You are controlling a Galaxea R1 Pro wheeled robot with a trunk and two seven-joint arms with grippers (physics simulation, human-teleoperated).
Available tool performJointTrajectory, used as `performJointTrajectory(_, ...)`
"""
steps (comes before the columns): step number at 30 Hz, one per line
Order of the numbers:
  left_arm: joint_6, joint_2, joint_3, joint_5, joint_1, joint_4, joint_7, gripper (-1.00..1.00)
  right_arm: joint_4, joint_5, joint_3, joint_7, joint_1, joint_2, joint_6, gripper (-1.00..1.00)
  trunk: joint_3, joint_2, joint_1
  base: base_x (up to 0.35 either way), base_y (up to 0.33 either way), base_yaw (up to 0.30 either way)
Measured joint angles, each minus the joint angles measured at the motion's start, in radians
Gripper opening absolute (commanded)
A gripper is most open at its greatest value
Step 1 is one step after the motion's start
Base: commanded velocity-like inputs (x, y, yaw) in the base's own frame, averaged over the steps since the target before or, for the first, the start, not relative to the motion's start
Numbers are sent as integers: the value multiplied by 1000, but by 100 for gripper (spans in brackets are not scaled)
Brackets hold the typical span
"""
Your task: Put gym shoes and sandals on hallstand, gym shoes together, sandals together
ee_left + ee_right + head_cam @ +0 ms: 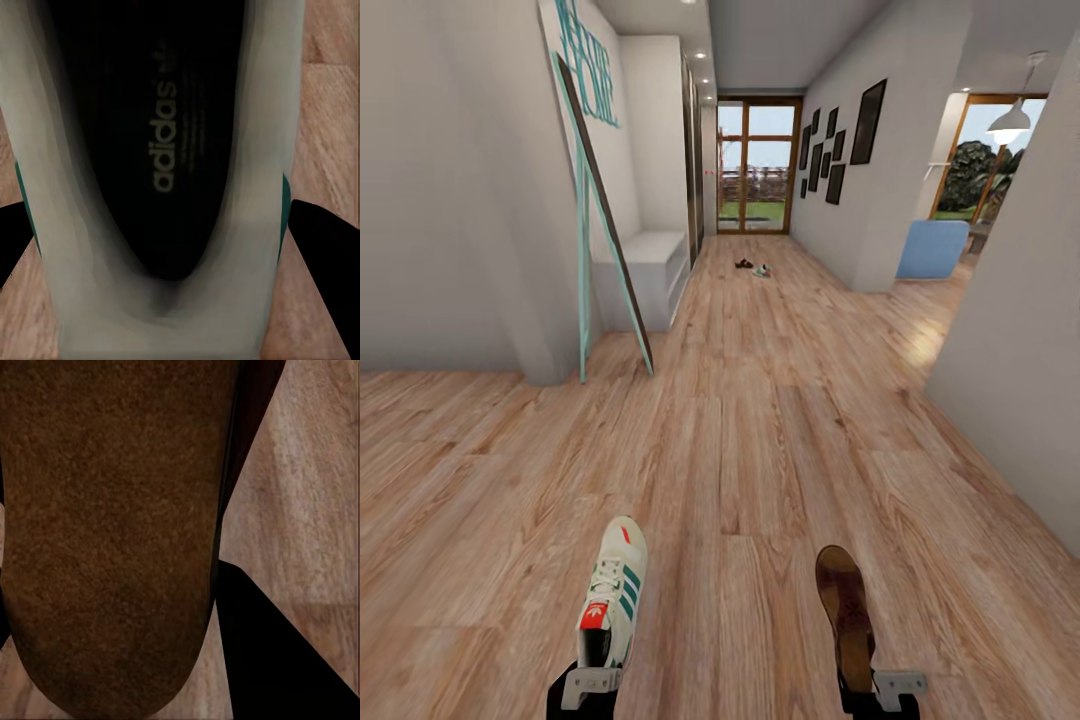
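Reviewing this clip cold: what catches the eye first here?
Two shoes held out low in the head view: a gym shoe in the left gripper, a sandal in the right gripper. Far down the corridor floor, the other shoes lie near the glass door.

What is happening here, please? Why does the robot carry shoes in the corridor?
The robot holds one shoe in each arm while facing down the corridor. Its left gripper is shut on a gym shoe, and its right gripper is shut on a sandal. Far ahead, another gym shoe and another sandal lie on the corridor floor. A pale grey bench unit stands by the left wall.
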Motion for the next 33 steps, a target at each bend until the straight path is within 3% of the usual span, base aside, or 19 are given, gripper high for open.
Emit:
performJointTrajectory(13,0,0,0,0,0,1,1,-100,1,2,0,0,0,3,2,-100,61,91,-50,0,0,0)
performJointTrajectory(21,0,0,0,0,0,0,1,-100,0,0,0,-1,0,3,2,-100,68,91,-50,0,-37,0)
performJointTrajectory(33,0,0,0,0,0,0,1,-100,-2,-3,-2,-7,0,7,1,-100,66,91,-50,0,-252,55)
